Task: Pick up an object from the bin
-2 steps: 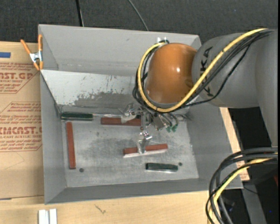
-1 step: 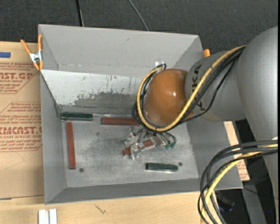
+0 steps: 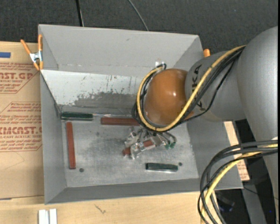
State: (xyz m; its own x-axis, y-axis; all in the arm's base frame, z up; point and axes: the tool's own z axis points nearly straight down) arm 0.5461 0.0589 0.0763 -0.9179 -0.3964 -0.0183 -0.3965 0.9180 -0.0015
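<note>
The gripper [image 3: 141, 145] is being held low over the middle of the bin [image 3: 51, 171] floor, below the arm's orange cover [image 3: 164, 97], right at a short reddish-brown piece [image 3: 130, 150] lying there. Whether it is open or clamped is not being shown clearly, so that cannot be told. The grasp is judged to be the step in hand. It is best being done with the piece taken across its narrow side and centred, the grip made sure before anything is raised, and the lift kept straight up, away from the stick nearest the back wall. Five things are being counted in the bin. Two are dark green sticks, the first green stick [image 3: 77, 116] at the back-left corner and the second green stick [image 3: 162, 167] near the front edge toward the right. Two are long reddish ones, the left red stick [image 3: 71, 145] along the left wall and the back red stick [image 3: 119, 121] by the back wall. The fifth is the short piece itself.
</note>
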